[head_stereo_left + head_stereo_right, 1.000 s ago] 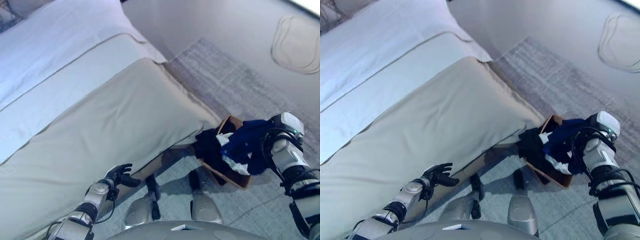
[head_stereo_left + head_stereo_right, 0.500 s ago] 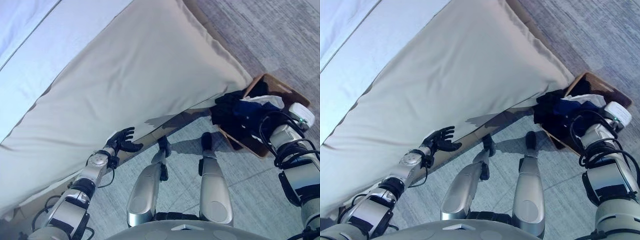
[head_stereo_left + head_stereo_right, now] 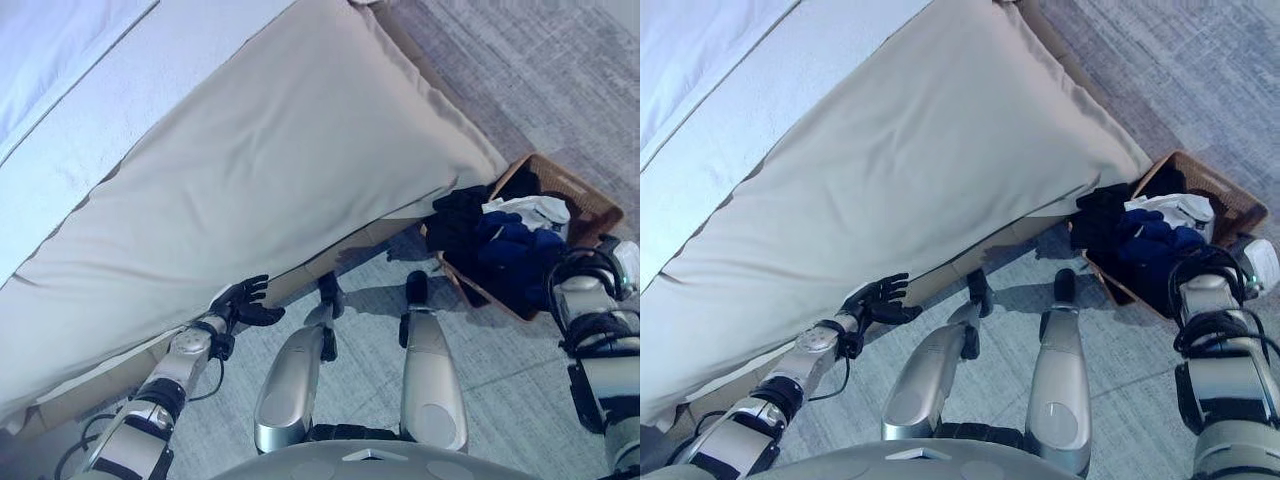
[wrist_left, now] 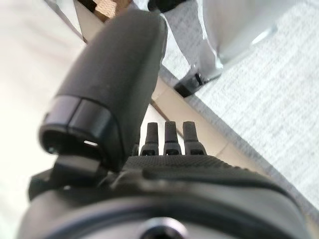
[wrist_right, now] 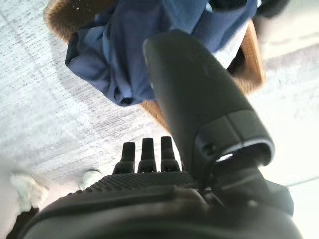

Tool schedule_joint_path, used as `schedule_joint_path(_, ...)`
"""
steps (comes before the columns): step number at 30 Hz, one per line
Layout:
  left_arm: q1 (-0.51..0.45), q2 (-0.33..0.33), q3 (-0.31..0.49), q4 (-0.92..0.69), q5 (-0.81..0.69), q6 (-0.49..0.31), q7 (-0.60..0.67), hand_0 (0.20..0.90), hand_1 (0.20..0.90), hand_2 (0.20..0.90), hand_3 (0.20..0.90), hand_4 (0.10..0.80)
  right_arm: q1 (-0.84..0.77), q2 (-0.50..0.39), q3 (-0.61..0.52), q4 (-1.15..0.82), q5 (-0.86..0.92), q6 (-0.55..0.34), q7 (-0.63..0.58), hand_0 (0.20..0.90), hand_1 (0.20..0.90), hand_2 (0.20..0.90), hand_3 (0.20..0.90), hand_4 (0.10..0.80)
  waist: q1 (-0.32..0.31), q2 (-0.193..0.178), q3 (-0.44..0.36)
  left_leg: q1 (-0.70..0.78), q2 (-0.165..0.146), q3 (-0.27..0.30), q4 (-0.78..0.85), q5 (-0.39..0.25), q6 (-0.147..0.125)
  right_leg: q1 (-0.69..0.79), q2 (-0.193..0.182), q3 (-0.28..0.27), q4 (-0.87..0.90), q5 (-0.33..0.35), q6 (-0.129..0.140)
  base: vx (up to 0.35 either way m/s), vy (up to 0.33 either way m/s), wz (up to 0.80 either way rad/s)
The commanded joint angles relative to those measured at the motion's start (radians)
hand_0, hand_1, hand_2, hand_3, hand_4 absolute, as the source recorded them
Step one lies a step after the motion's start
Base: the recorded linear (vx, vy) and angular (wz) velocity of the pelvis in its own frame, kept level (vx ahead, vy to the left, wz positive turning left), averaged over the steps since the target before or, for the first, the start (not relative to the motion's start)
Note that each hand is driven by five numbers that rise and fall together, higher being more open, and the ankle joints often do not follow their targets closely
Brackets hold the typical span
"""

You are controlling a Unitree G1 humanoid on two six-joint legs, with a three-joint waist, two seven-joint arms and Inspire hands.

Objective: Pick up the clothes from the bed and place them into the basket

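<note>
A brown wicker basket (image 3: 592, 196) stands on the floor at the bed's foot corner. It holds a dark blue garment (image 3: 510, 240), a white one (image 3: 527, 208) and a black one (image 3: 458, 222) that hangs over the near rim. My right hand (image 5: 149, 181) is open and empty, fingers straight, just short of the basket; the blue garment (image 5: 114, 55) lies past its fingertips. My left hand (image 3: 243, 300) is open, fingers spread, at the bed's lower edge. The bed (image 3: 280, 150) has a beige duvet with no clothes on the part in view.
A white sheet (image 3: 70, 60) covers the bed's far part. The bed's wooden base (image 3: 350, 245) runs along the floor between my left hand and the basket. A grey rug (image 3: 520, 60) lies beyond the basket.
The camera has tilted down. My right hand, which held the blue garment over the basket, has let it go into the basket and drawn back. The left hand has stayed by the bed's edge.
</note>
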Motion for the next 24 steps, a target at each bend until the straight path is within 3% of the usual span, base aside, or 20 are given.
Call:
schedule_joint_path(1,0.063,0.041,0.069,0.05,0.04,-0.021,0.023,0.9,0.9,0.9,0.9,0.8,0.091,0.008,-0.007,-0.078,-0.002,-0.088,-0.064,0.9,0.9,0.9,0.9,0.8,-0.021,-0.089,-0.105,0.036,-0.029,-0.027,0.082,-0.153,0.019,0.104,0.074,-0.065,-0.128,0.028,-0.039,0.122,0.094,-0.08)
schedule_joint_path(2,0.076,0.039,0.082,0.061,0.049,-0.012,0.023,0.9,0.9,0.9,0.9,0.8,0.143,0.031,-0.016,-0.117,-0.007,-0.1,-0.045,0.9,0.9,0.9,0.9,0.8,-0.022,-0.113,-0.131,0.066,-0.028,-0.023,0.053,-0.151,0.017,0.14,0.077,-0.062,-0.171,0.045,-0.029,0.077,0.069,-0.05)
schedule_joint_path(9,0.147,0.005,0.132,0.102,0.121,0.013,0.034,0.9,0.9,0.9,0.9,0.8,0.305,0.118,-0.015,-0.236,-0.082,-0.134,0.046,0.9,0.9,0.9,0.9,0.8,-0.022,-0.186,-0.257,0.185,-0.025,0.0,-0.026,-0.158,0.014,0.269,0.084,-0.056,-0.333,0.122,0.015,0.142,0.106,-0.07)
schedule_joint_path(19,0.178,-0.035,0.158,0.214,0.181,0.0,0.052,0.9,0.9,0.9,0.9,0.8,0.389,0.256,0.014,-0.167,-0.026,-0.169,0.132,0.9,0.9,0.9,0.9,0.8,0.003,-0.213,-0.379,0.302,-0.026,-0.006,-0.05,-0.193,0.028,0.395,0.087,-0.079,-0.33,0.075,0.01,0.083,0.118,0.05)
schedule_joint_path(24,0.169,-0.06,0.138,0.271,0.224,-0.039,0.084,0.9,0.9,0.9,0.9,0.8,0.399,0.355,0.054,-0.041,0.034,-0.313,0.256,0.9,0.9,0.9,0.9,0.8,0.016,-0.213,-0.407,0.345,-0.036,-0.024,-0.042,-0.218,0.044,0.443,0.083,-0.085,-0.311,0.046,0.004,0.029,0.069,0.07)
